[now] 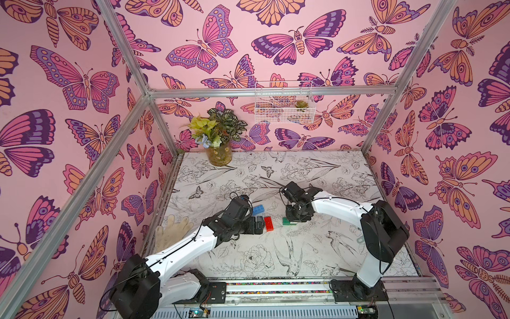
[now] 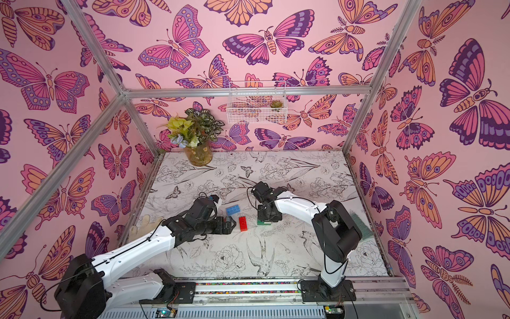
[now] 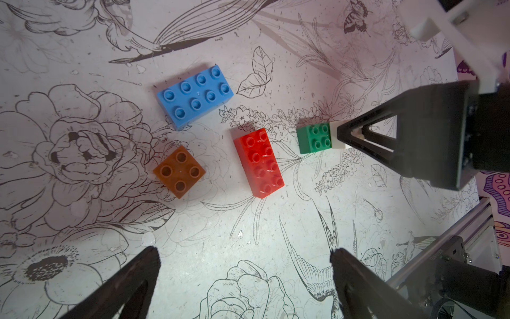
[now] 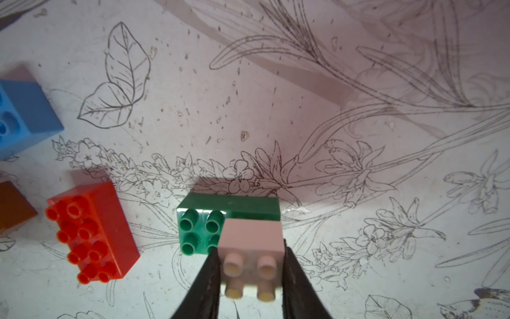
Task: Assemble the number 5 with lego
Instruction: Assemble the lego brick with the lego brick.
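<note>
- Nearest the lens in both top views, the rail (image 1: 276, 288) carries the two arm bases. Beyond it lies the floral-print table (image 1: 331, 171).
- Top views: the left gripper (image 2: 231, 224) hangs low over the table just beside the red brick (image 1: 268, 223). The blue brick (image 1: 258, 210) lies a little farther back, apart from the red one. The right gripper (image 1: 296, 218) points down onto the green brick (image 1: 286, 221), which sits to the right of the red one. Neither jaw gap reads clearly from up here.
- Left wrist view: the left gripper's fingers (image 3: 132, 281) stand spread wide with only bare table between them.
- Same view: the blue, red and orange-brown brick (image 3: 179, 171) lie loose with studs up, and none touch. The orange-brown one sits near both the blue and the red.
- Same view: the green brick shows four bare studs. The white brick (image 3: 337, 136) covers its other end, with a right finger against the white.
- Right wrist view: the right gripper is narrowed to the white brick's width, and its fingers (image 4: 209, 276) press on two opposite sides.
- Same view: the white brick sits on top of the green one, over one end. Whether it is fully pressed down cannot be told.
- Status: the number 5 is not assembled. Only green and white are stacked.
</note>
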Robot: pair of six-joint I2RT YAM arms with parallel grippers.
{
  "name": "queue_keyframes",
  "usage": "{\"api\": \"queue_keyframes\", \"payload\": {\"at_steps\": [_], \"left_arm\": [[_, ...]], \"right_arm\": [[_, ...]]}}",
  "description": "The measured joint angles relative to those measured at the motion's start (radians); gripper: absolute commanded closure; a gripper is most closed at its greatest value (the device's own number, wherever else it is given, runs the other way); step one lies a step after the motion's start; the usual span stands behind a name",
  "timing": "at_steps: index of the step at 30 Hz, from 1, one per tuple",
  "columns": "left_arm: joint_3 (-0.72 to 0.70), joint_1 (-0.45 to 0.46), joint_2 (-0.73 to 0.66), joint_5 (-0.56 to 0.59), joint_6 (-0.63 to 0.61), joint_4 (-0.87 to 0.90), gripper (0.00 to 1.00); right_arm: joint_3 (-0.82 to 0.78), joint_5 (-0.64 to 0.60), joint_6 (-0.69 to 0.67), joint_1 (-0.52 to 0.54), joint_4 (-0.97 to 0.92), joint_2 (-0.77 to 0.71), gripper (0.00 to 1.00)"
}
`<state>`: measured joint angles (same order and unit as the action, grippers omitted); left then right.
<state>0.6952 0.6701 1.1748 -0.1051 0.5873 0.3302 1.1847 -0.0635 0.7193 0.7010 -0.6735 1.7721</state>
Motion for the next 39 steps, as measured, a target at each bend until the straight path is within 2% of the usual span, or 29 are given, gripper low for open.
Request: {"api": "queue_keyframes", "payload": {"at_steps": [11,16,22,39], "left_arm": [[-0.016,0.000,-0.013,0.003,0.002,0.000,0.00],[-0.021,0.000,-0.026,0.014,0.002,0.000,0.00],[-0.021,0.000,-0.026,0.023,0.001,0.000,0.00],[-0.021,0.000,-0.049,0.053,0.001,0.016,0.00]], "right_arm": [[-0.001,0.024,0.029,-0.018,0.016,0.014,0.85],[0.001,0.031,0.035,-0.020,0.015,0.013,0.66],[0.005,0.036,0.035,-0.021,-0.001,0.014,0.51],[0.042,0.064,-0.004,-0.021,-0.042,-0.035,0.27]]}}
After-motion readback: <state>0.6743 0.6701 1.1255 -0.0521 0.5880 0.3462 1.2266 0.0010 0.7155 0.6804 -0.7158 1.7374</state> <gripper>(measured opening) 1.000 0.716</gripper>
